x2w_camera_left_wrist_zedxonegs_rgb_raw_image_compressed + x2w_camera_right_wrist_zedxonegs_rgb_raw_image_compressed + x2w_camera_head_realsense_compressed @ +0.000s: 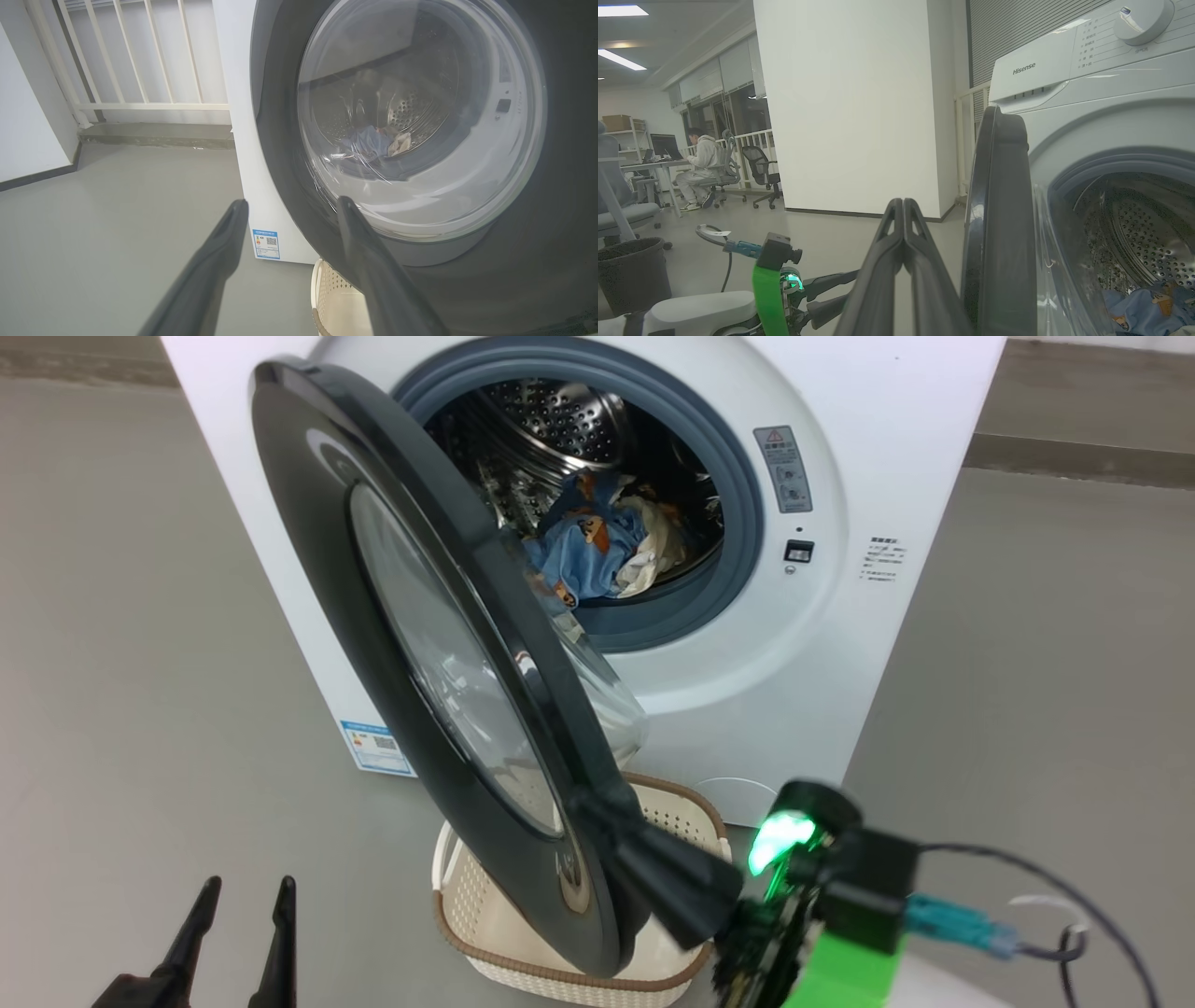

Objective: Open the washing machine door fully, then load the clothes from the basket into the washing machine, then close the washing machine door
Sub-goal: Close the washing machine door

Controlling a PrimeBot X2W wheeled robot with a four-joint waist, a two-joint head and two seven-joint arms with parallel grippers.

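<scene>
Plainly the large round door with its wide glossy black rim and bulging clear glass centre [439,663] stands about half open. It is hinged at the left of the big white front-loading washing machine [840,616] and swung out above the small cream-white perforated plastic basket with a brown woven-look rim [471,905]. It looks rigid and fairly heavy, free only along its hinge arc. The glossy rim is likely slippery and the glass best left alone, so a flat push on the rim's free edge seems the sound hold. The right gripper [588,800], its dark fingers pressed together on nothing, lies at that free edge, touching or just beside it. The left gripper [246,885] hangs with fingers apart, holding nothing, clear of the door. Inside the perforated steel drum [560,420] lie the light blue printed clothes with some white cloth [597,537]; the visible part of the basket holds no cloth.
</scene>
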